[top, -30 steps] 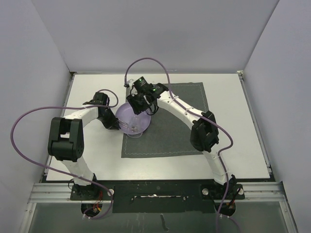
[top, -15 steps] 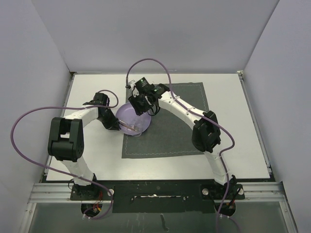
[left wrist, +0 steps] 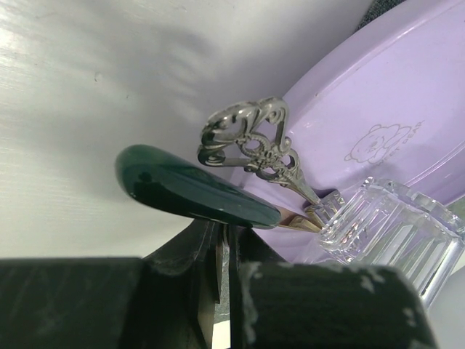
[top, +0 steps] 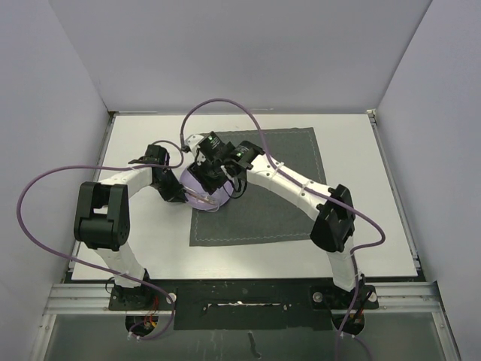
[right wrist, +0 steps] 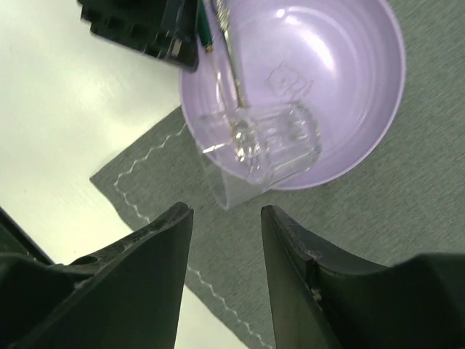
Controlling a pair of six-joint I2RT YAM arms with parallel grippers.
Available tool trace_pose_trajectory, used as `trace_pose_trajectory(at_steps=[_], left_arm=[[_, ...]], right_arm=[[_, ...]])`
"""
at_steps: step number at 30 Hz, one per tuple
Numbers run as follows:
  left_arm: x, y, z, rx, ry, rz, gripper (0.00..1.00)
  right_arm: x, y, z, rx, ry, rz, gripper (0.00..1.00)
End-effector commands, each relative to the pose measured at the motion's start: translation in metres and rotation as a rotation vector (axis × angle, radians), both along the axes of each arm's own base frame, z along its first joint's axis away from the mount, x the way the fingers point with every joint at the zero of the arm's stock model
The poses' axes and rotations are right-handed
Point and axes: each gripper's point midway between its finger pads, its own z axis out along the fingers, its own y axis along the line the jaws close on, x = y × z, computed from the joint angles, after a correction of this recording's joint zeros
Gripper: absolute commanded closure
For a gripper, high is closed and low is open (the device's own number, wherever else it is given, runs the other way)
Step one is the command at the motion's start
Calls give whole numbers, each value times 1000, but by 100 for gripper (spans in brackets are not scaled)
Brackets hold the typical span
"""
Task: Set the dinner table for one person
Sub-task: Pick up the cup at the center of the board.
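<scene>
A purple bowl (top: 194, 180) (right wrist: 327, 80) sits on the left edge of the dark grey placemat (top: 263, 207) on the dinner table (top: 361, 241). In the bowl a clear glass (right wrist: 280, 142) (left wrist: 392, 225) lies on its side. An ornate silver handle (left wrist: 251, 138) and a green handle (left wrist: 189, 189) stick out of it. My left gripper (left wrist: 224, 240) (top: 180, 192) is shut at the bowl's left rim, just under those handles; I cannot see anything pinched in it. My right gripper (right wrist: 225, 211) (top: 213, 179) hangs open high over the bowl, with nothing between its fingers.
White walls close in the table on three sides. A metal rail (top: 240, 289) runs along the near edge by the arm bases. Purple cables (top: 225, 101) loop above both arms. The right arm's elbow (top: 334, 218) reaches across the placemat.
My right gripper has risen and now covers more of the bowl, and its elbow has swung right and nearer. The left arm, bowl and glass have not moved.
</scene>
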Motion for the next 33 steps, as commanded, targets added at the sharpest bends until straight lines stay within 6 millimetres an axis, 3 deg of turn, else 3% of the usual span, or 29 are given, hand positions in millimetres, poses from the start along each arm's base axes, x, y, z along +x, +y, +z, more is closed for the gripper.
trace_pose_trajectory(at_steps=[1, 7, 15, 26, 33], left_arm=[[6, -2, 2, -6, -36, -20, 100], [7, -3, 9, -11, -50, -26, 100], [7, -3, 11, -12, -56, -31, 100], [7, 0, 9, -7, -48, -33, 100], [6, 0, 5, -9, -42, -33, 100]], right_arm=[[-18, -11, 1, -40, -27, 6, 56], [-29, -26, -30, -127, -8, -18, 56], [-28, -32, -48, -191, -28, -37, 58], [-33, -14, -44, -171, -67, -3, 59], [-37, 0, -53, -191, -74, 22, 59]])
